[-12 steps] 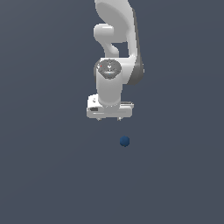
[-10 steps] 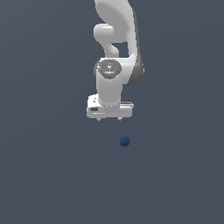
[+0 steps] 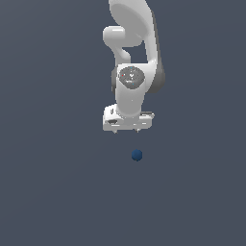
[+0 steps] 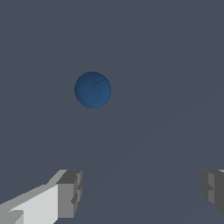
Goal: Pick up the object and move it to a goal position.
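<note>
Blue, the object [image 4: 92,89] lies on the floor ahead of your gripper [image 4: 140,192], clear of the spread fingers [image 4: 70,192]. Nothing is grasped yet; you've got the approach, pinch and carry left.

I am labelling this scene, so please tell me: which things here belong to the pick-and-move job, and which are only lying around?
Belong to the job:
- blue ball, lying apart from the gripper
- gripper, open, holding nothing

Only lying around:
- nothing else shows; there is just the plain grey floor
</note>
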Controlling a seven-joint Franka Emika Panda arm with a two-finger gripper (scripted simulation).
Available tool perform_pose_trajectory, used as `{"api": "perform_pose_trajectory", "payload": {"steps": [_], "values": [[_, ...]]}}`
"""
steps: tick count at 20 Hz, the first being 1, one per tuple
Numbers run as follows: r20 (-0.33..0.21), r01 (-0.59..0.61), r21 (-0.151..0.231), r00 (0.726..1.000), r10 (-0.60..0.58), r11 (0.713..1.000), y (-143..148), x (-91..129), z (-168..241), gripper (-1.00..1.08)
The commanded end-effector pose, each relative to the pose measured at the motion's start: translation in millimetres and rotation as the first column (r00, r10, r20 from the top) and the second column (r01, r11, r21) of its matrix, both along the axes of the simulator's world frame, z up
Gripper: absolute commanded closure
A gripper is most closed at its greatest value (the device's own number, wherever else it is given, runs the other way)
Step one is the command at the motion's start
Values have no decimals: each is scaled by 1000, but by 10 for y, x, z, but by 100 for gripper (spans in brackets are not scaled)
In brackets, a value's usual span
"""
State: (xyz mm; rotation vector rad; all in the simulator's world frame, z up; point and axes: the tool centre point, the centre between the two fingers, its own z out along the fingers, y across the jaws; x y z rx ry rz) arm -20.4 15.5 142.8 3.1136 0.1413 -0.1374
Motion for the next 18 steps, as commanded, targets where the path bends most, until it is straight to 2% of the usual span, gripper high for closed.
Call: {"api": "perform_pose_trajectory", "payload": {"steps": [1,9,18], "values": [[0,2,0,1000,-2,1000,-10,1,0,-92],[6,51,-1,999,-51,999,26,46,-35,-92],[25,205,-2,979,-205,979,125,182,-148,-92]]}}
